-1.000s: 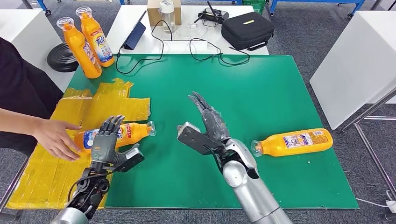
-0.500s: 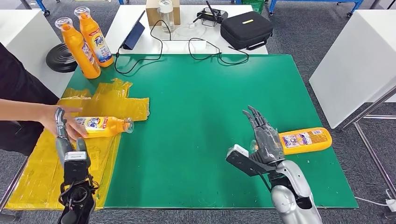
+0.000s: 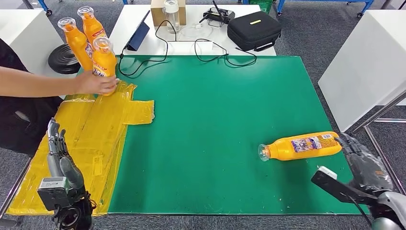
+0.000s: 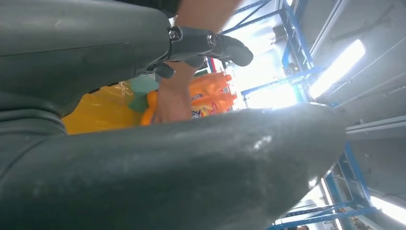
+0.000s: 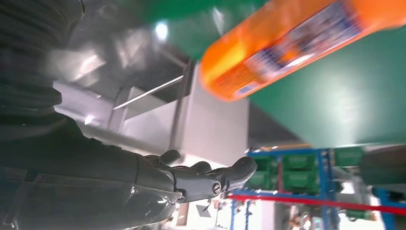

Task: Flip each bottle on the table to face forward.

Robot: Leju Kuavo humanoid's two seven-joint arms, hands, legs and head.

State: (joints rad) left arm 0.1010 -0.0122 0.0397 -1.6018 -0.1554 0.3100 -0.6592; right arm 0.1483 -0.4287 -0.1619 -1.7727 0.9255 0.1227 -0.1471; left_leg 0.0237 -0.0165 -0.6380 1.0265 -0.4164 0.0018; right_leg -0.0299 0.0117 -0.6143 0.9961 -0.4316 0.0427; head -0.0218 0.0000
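Note:
An orange bottle (image 3: pixel 300 145) (image 5: pixel 287 45) lies on its side on the green mat (image 3: pixel 215 110), cap pointing left, its back label up. My right hand (image 3: pixel 361 167) (image 5: pixel 201 177) is open just off the bottle's base, at the table's right edge, touching nothing. My left hand (image 3: pixel 60 160) is open and upright over the yellow sheet's (image 3: pixel 91 139) near-left part, holding nothing. A person's hand (image 3: pixel 95 82) (image 4: pixel 172 98) grips a third orange bottle (image 3: pixel 104 60) upright beside two standing orange bottles (image 3: pixel 84 36) at the far left.
Behind the mat a white table carries a black case (image 3: pixel 253 29), cables (image 3: pixel 210 50), a cardboard box (image 3: pixel 160 12) and a tablet (image 3: pixel 139 37). A white table (image 3: pixel 368 62) stands to the right, and a black round base (image 3: pixel 62 60) sits at the far left.
The person lifted the left bottle off the yellow sheet and is still carrying it to the two upright ones. My hands moved apart, the right one past the lying bottle's base.

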